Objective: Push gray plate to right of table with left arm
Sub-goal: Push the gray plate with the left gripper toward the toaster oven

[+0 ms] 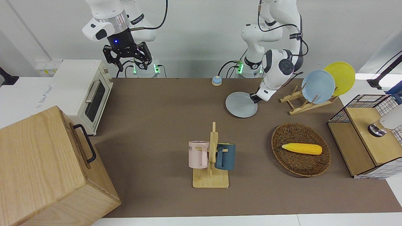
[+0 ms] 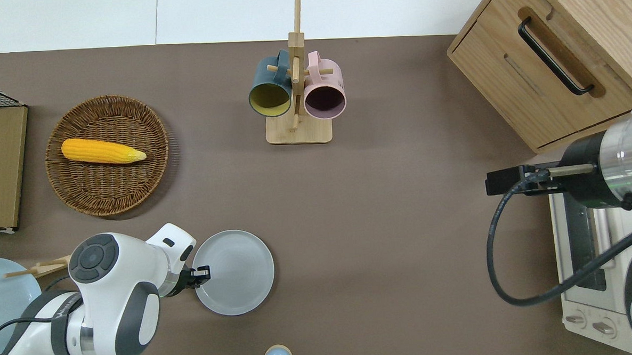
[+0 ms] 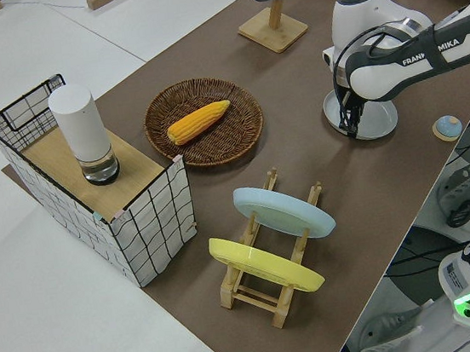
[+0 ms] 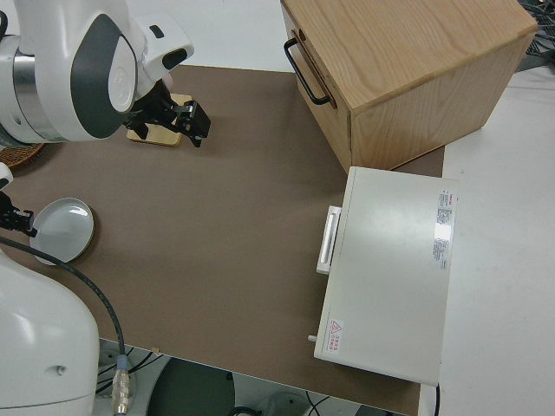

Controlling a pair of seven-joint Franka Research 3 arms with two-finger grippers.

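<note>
The gray plate (image 1: 241, 105) (image 2: 235, 273) (image 3: 367, 118) (image 4: 62, 227) is low over the brown table (image 1: 163, 125), near the robots' edge. My left gripper (image 1: 255, 98) (image 2: 202, 272) (image 3: 350, 128) is shut and holds the plate. It is down at the plate's rim on the side toward the left arm's end of the table. My right gripper (image 1: 128, 61) (image 4: 189, 122) is parked, open and empty.
A mug rack (image 1: 211, 163) with a pink and a blue mug stands mid-table. A wicker basket (image 1: 301, 150) holds corn. A dish rack (image 1: 306, 102) carries a sky-blue and a yellow plate. Also here: a small blue bell (image 1: 216, 80), a toaster oven (image 1: 84, 91), a wooden cabinet (image 1: 47, 169), a wire crate (image 1: 370, 135).
</note>
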